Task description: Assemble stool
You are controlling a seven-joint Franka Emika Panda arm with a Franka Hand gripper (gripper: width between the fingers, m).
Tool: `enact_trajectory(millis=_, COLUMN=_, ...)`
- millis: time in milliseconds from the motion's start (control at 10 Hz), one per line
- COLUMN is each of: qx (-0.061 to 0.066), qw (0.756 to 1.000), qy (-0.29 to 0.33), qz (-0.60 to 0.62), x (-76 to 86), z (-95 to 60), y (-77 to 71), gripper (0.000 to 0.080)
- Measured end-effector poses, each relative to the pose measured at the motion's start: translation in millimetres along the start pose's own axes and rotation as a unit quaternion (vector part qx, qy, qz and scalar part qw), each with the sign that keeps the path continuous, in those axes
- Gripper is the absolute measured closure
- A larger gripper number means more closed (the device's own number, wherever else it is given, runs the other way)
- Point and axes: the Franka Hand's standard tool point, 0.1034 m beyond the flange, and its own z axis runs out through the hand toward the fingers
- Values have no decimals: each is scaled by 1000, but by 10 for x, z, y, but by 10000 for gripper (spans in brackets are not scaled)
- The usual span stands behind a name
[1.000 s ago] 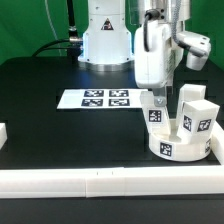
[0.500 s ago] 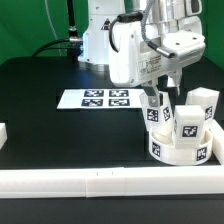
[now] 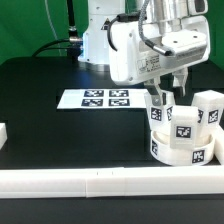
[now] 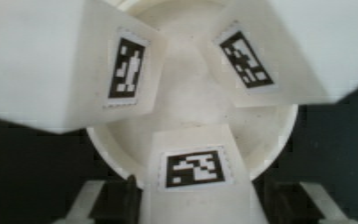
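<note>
Black table [image 3: 50, 75] filling most of the exterior view, matte and evenly lit. Green backdrop [image 3: 25, 25] behind it, on the exterior view's left. Marker board [image 3: 100, 98] lying flat near the table's middle, 4 tags showing. Long white border rail [image 3: 80, 182] along the near edge; short white block [image 3: 3, 133] at the exterior view's left edge.

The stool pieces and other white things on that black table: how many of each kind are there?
Round seat: 1
Legs standing on the seat: 3
Marker board: 1
Long border rail along the front: 1
Small white blocks at the exterior view's left and right edges: 2
Total: 8
</note>
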Motion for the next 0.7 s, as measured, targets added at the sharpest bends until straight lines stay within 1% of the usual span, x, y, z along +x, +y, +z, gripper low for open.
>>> enact_trajectory(millis=200, qx=-2, qw=1000, qy=-8, qz=22, x=-2, z=1, y=11, gripper=463)
enact_trajectory(millis=400, qx=-3, qw=1000, qy=-7, qz=2, x=-1, z=7, y=17, gripper=447)
enact_trajectory(millis=500, qx=-3, qw=1000, qy=-8, qz=-2, x=-2, z=3, y=15, gripper=271)
enact_trajectory(millis=600, qx=-1, qw=1000, qy=-13, qz=-15, x=-18, z=-59, y=-11, gripper=183)
enact_trajectory(millis=700, qx=-2, qw=1000, qy=-22, qz=-23, x=-35, z=-174, y=-23, gripper=183)
